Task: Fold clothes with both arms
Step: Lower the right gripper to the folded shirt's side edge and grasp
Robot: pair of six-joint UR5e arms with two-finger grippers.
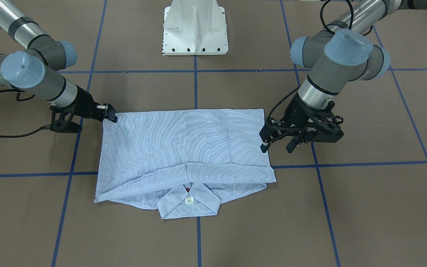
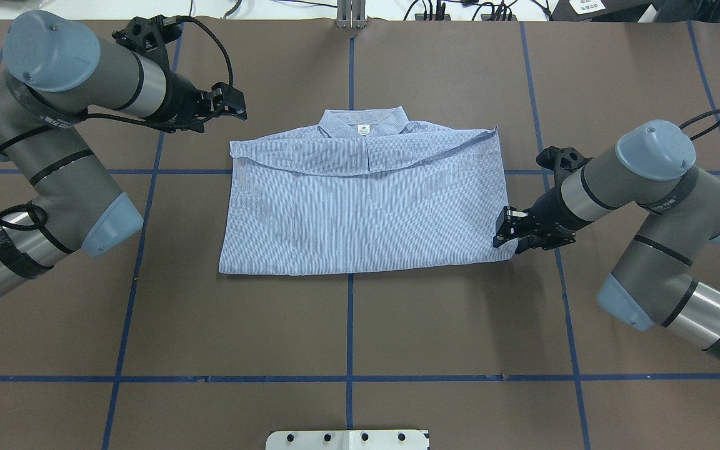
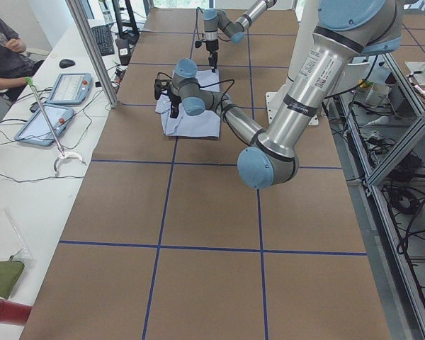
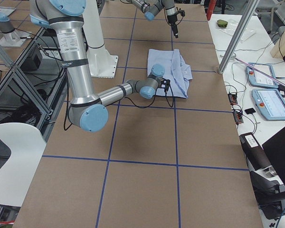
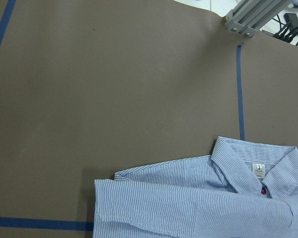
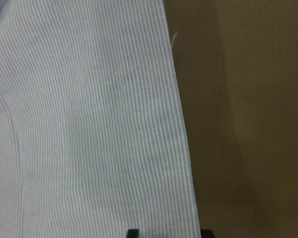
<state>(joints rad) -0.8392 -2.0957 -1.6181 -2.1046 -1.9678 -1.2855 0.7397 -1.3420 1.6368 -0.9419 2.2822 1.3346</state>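
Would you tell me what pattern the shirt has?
The shirt has fine light-blue and white stripes, clearest in the right wrist view.

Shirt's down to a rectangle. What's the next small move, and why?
Probably lower the left claw onto the left edge of the shirt. It hangs open, raised off the collar-side corner, touching nothing, while the right claw sits half open at the near right corner. Both need cloth before another fold.

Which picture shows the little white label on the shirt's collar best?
The left wrist-mounted view: the label looks biggest there, inside the collar. The front-facing and overhead views show it smaller. The side views are too far. The right wrist-mounted view shows only the shirt as striped cloth.
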